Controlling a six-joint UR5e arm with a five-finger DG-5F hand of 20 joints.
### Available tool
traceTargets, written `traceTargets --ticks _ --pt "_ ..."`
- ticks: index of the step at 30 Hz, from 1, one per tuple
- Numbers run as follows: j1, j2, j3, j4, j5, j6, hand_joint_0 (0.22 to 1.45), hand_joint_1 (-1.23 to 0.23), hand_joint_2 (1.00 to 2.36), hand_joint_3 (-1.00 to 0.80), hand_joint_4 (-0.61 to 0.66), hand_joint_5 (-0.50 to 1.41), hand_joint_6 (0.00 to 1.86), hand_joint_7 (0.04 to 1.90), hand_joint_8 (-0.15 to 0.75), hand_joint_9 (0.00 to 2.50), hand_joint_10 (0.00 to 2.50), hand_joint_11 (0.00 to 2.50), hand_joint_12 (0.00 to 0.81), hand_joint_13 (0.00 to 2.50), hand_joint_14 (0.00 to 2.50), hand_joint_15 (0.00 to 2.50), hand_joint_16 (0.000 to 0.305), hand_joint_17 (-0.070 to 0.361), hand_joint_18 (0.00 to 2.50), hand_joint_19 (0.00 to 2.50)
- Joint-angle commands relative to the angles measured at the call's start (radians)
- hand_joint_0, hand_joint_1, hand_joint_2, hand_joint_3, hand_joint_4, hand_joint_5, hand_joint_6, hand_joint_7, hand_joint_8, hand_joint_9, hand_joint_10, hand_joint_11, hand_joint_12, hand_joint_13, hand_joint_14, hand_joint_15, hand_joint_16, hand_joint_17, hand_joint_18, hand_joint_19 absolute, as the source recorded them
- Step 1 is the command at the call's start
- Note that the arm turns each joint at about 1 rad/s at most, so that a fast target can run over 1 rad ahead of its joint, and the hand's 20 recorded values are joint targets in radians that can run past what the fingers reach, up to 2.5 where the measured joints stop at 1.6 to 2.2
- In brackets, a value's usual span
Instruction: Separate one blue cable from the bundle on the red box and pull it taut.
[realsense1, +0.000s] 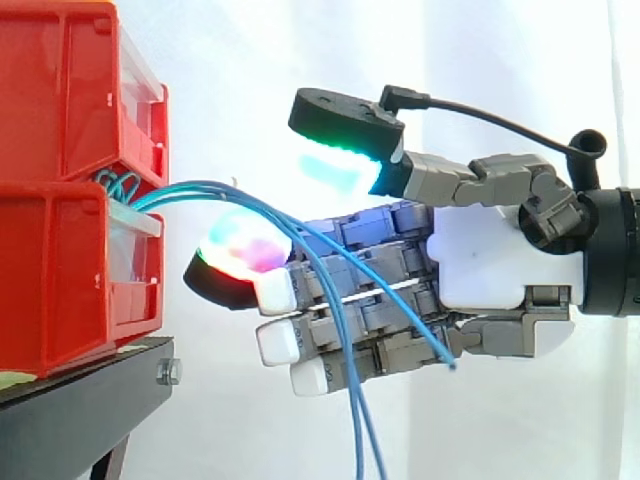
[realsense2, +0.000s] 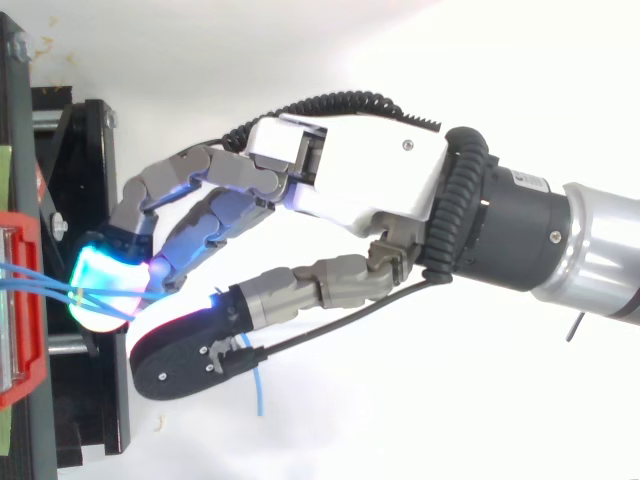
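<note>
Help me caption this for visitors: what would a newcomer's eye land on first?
The robot hand reaching in from the right, its fingertips glowing green and magenta, stands out first. Next come the thin blue cables arcing out of the stacked red bins at left and hanging down past the open fingers.

Glossy red plastic bins (realsense1: 60, 270) with shiny clear fronts sit at the left of the frame on a matt black metal stand (realsense1: 90, 390). Smooth blue cables (realsense1: 200, 186) cross the hand (realsense1: 500, 265), whose palm shell is glossy white plastic and whose links are matt grey. A white cloth curtain (realsense1: 250, 60) hangs behind.
</note>
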Motion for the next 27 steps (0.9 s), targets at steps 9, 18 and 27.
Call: traceTargets --ticks 9,18,27 --pt "0.007 0.012 0.002 -0.011 0.002 -0.004 0.65 -0.75 1.02 -0.25 -0.04 -0.15 0.93 0.74 0.203 0.92 0.02 0.48 0.301 0.88 0.02 0.47 0.054 0.122 0.53 0.65" --pt "0.007 0.012 0.002 -0.017 0.002 -0.004 0.69 -0.77 1.02 -0.2 -0.09 -0.15 0.97 0.76 0.193 0.96 0.02 0.51 0.297 0.91 0.02 0.49 0.053 0.119 0.6 0.66" --pt "0.007 0.012 0.0 -0.018 0.002 -0.004 0.57 -0.72 1.0 -0.46 0.1 -0.11 0.91 0.86 0.205 1.08 0.02 0.51 0.315 0.95 0.02 0.49 0.055 0.124 0.61 0.7"
